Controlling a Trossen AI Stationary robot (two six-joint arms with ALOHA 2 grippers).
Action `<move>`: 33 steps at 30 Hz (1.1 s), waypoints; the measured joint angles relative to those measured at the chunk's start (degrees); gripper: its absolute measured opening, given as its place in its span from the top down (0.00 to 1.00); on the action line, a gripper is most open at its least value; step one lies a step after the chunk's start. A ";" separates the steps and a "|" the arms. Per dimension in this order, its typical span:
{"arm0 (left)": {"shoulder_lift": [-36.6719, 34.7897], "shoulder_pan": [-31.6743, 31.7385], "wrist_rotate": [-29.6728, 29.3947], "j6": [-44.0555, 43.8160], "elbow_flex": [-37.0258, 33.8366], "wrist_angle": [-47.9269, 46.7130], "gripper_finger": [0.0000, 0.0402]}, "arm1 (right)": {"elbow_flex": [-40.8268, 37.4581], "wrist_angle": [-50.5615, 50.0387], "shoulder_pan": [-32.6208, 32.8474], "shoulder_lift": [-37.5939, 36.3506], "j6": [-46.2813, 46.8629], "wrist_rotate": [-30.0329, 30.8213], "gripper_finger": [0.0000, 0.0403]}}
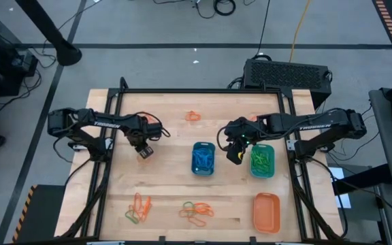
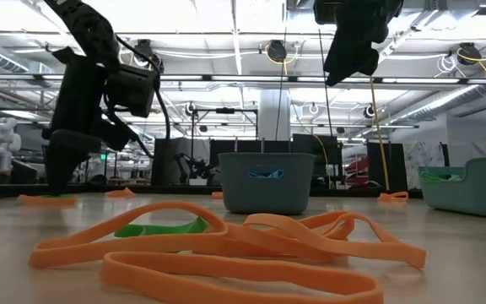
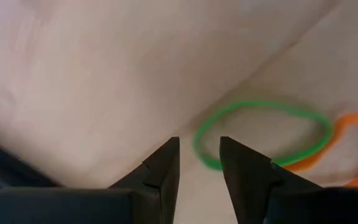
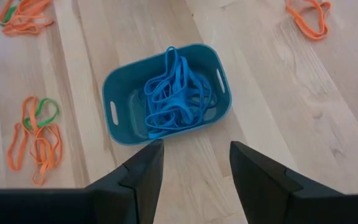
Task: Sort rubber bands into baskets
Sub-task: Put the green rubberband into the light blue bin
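My left gripper [image 1: 143, 151] points down at the table's left half, low over the wood, and is open. In the left wrist view its fingertips [image 3: 199, 163] stand on either side of the near end of a green rubber band [image 3: 263, 134], which lies flat beside an orange one [image 3: 355, 146]; whether they touch it I cannot tell. My right gripper [image 1: 235, 155] hangs open and empty between the blue basket [image 1: 203, 158], full of blue bands [image 4: 176, 93], and the teal-green basket [image 1: 262, 161], which holds green bands. The orange basket [image 1: 266, 211] stands at the near right.
Loose orange and green bands lie in two heaps near the front edge [image 1: 137, 207] [image 1: 196, 212]. One orange band [image 1: 193, 116] lies near the far edge. A black frame [image 1: 203, 90] runs round the table. Bare wood shows in the middle between the arms.
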 joint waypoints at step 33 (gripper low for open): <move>-2.57 3.31 0.73 3.04 -3.04 6.80 0.99 | 0.02 0.43 0.00 0.00 0.51 0.02 0.56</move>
